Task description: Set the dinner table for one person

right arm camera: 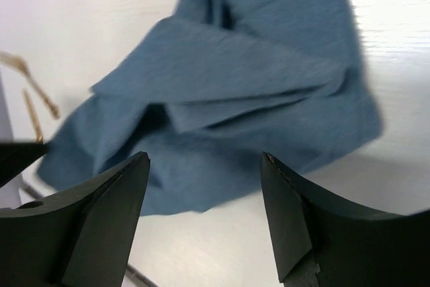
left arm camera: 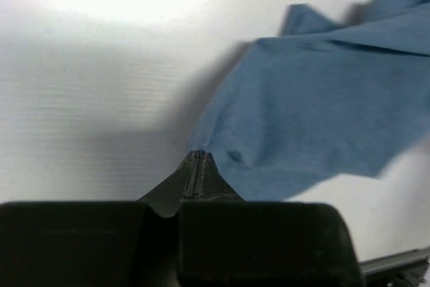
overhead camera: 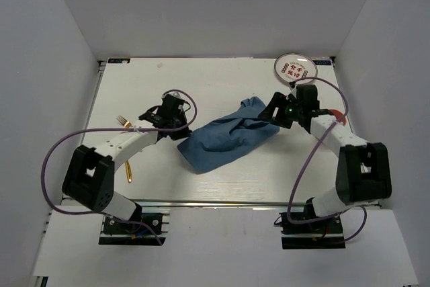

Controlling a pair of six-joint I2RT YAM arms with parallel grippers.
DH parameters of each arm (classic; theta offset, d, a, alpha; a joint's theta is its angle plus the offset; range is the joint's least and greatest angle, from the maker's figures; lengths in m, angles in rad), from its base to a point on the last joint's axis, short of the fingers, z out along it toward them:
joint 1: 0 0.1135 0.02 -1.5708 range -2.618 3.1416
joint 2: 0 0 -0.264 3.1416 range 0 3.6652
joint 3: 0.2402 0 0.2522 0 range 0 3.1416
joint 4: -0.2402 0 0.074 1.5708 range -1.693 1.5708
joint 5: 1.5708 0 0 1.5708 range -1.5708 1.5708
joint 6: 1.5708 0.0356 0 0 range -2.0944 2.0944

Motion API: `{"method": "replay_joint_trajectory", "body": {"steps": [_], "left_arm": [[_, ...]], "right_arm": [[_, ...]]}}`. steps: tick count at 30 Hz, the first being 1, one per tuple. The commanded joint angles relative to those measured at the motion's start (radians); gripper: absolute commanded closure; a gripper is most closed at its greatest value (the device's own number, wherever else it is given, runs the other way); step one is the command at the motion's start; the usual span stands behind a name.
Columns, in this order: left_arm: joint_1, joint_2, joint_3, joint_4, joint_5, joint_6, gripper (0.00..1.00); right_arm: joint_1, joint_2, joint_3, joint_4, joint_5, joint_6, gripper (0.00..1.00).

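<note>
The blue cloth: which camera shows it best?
The top external view. The whole blue cloth shows there, crumpled near the middle of the white table. The left wrist view shows only one end of it, cut off at the picture's edge. The right wrist view shows its folds up close, but blurred and cropped at the top.

The middle of the tabletop (overhead camera: 215, 78) was taken up by a crumpled blue cloth (overhead camera: 228, 140). The far strip was left open, save for a plate (overhead camera: 294, 68) in the far right corner. A gold fork (overhead camera: 123, 121) was seen near the left edge. Passage was bounded by walls (overhead camera: 67, 31) on three sides.
</note>
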Motion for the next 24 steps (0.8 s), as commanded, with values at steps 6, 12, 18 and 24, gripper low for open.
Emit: {"method": "replay_joint_trajectory", "body": {"steps": [6,12,18,24], "left_arm": [[0.000,-0.154,0.031,-0.008,0.005,0.043,1.00],[0.000,-0.171,0.023,0.007,0.029,0.057,1.00],[0.000,-0.180,0.034,0.009,0.031,0.060,1.00],[0.000,-0.177,0.039,0.012,0.037,0.065,1.00]], "right_arm": [[-0.020,0.132,0.043,0.108,0.049,0.116,0.29],[-0.025,0.181,0.047,0.176,0.040,0.197,0.32],[-0.025,0.235,0.059,0.175,0.015,0.248,0.34],[-0.029,0.223,0.024,0.208,0.032,0.285,0.33]]}}
